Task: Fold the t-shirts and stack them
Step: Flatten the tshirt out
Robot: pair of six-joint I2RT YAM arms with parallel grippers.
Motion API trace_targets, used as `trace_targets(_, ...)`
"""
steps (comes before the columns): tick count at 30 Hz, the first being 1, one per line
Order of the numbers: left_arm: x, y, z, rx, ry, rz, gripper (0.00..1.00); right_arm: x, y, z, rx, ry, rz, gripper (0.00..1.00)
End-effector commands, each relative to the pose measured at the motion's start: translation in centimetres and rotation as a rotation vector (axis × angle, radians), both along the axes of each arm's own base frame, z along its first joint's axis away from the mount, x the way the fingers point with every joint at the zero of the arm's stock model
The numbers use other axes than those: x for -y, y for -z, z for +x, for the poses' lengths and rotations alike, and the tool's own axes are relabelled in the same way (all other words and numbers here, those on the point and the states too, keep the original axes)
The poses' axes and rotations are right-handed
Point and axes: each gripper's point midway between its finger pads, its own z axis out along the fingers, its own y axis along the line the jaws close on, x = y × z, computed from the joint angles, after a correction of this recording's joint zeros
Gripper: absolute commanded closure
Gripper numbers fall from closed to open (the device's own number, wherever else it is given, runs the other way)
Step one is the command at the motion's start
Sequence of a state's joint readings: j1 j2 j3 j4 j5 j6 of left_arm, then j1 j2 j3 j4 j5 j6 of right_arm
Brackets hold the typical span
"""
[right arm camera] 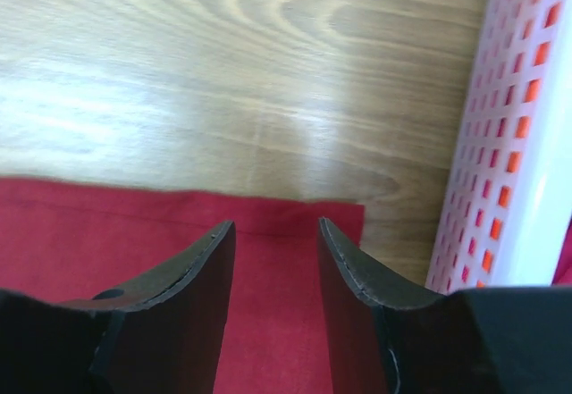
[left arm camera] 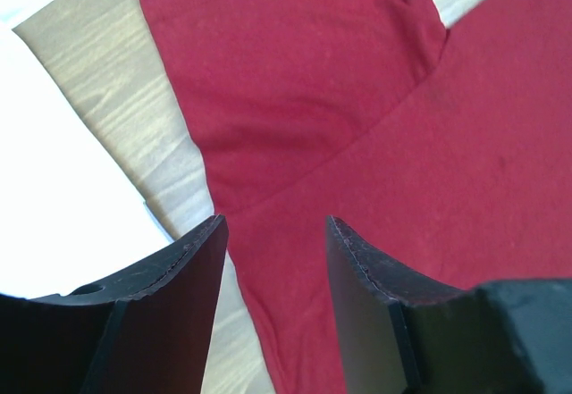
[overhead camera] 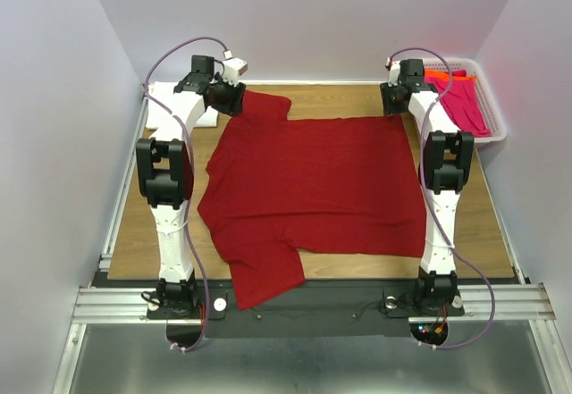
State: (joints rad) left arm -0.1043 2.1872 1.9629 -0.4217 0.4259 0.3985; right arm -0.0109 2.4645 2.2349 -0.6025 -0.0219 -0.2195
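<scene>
At the desk's far left corner lies a white t-shirt (left arm camera: pixel 54 197), washed out to a plain bright patch in the left wrist view. Just beside it the left claw (left arm camera: pixel 275 226) hangs over the far sleeve of the dark red t-shirt (overhead camera: pixel 313 188). Its fingers (left arm camera: pixel 192 269) stand well apart with nothing between them, and the sleeve seam shows flat on the wood through the gap.

The dark red t-shirt is spread flat across the middle of the wooden desk (overhead camera: pixel 487 233). It lies sideways, with the sleeves to the left and the straight hem to the right. Its near sleeve reaches the desk's near edge, over the dark strip by the arm bases.

The right claw (right arm camera: pixel 275 224) is at the shirt's far right corner. Its fingers (right arm camera: pixel 353 278) are also parted and hold nothing. They sit above the hem corner, which lies flat with bare wood beyond it.

Furthest right, at the far right corner of the desk, is a white plastic lattice basket (overhead camera: pixel 493 124). In it are a bright pink t-shirt (overhead camera: pixel 465 104) and an orange t-shirt (overhead camera: pixel 444 75), loosely heaped, the orange one toward the back.
</scene>
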Motion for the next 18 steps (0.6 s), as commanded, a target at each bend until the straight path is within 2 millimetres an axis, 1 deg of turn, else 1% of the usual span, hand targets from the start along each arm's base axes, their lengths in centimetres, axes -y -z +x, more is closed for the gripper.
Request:
trace_targets(1, 1.0, -2.4, 1.9, 0.082, -0.013, -0.037, 0.41, 3.0, 0.5, 0.1, 0.037, 0.139, -0.095, 0.50)
trace_targets(2, 1.1, -1.8, 2.1, 0.075, -0.016, -0.030, 0.41, 3.3, 0.1, 0.2, 0.055, 0.159, -0.106, 0.49)
trace_targets(3, 1.1, -1.5, 2.3, 0.076, -0.023, -0.029, 0.41, 3.3, 0.7, -0.1, 0.044, 0.166, -0.111, 0.48)
trace_targets(5, 1.2, -1.3, 2.6, 0.080, -0.040, -0.024, 0.41, 3.7, 0.9, -0.2, 0.049, 0.197, -0.127, 0.46)
trace_targets(6, 1.2, -1.3, 2.8, 0.085, -0.044, -0.027, 0.41, 3.7, 1.4, -0.3, 0.040, 0.202, -0.131, 0.46)
trace_targets(7, 1.3, -0.8, 2.9, 0.077, -0.041, -0.025, 0.41, 3.9, 1.5, -0.3, 0.041, 0.211, -0.138, 0.46)
trace_targets(8, 1.2, -0.8, 3.2, 0.084, -0.047, -0.020, 0.41, 4.1, 1.6, -0.3, 0.041, 0.219, -0.143, 0.44)
trace_targets(9, 1.4, -0.6, 3.2, 0.081, -0.050, -0.015, 0.41, 4.2, 2.2, -0.3, 0.033, 0.230, -0.145, 0.44)
trace_targets(10, 1.3, -0.3, 3.3, 0.076, -0.054, -0.012, 0.41, 4.3, 2.2, -0.3, 0.034, 0.238, -0.146, 0.44)
trace_targets(11, 1.4, 0.3, 3.4, 0.067, -0.053, -0.010, 0.41, 4.4, 2.3, -0.2, 0.037, 0.250, -0.146, 0.43)
trace_targets(14, 1.6, 1.2, 3.3, 0.048, -0.055, -0.009, 0.41, 3.9, 3.1, -0.2, 0.028, 0.239, -0.125, 0.44)
trace_targets(16, 1.3, 1.7, 2.9, 0.024, -0.069, 0.006, 0.41, 3.6, 3.1, -0.3, 0.025, 0.232, -0.116, 0.44)
trace_targets(17, 1.2, 2.4, 2.3, 0.007, -0.058, 0.021, 0.41, 3.5, 3.2, -0.4, 0.021, 0.225, -0.114, 0.44)
trace_targets(18, 1.0, 2.4, 1.8, -0.001, -0.054, 0.031, 0.41, 3.3, 3.1, -0.5, 0.020, 0.223, -0.111, 0.43)
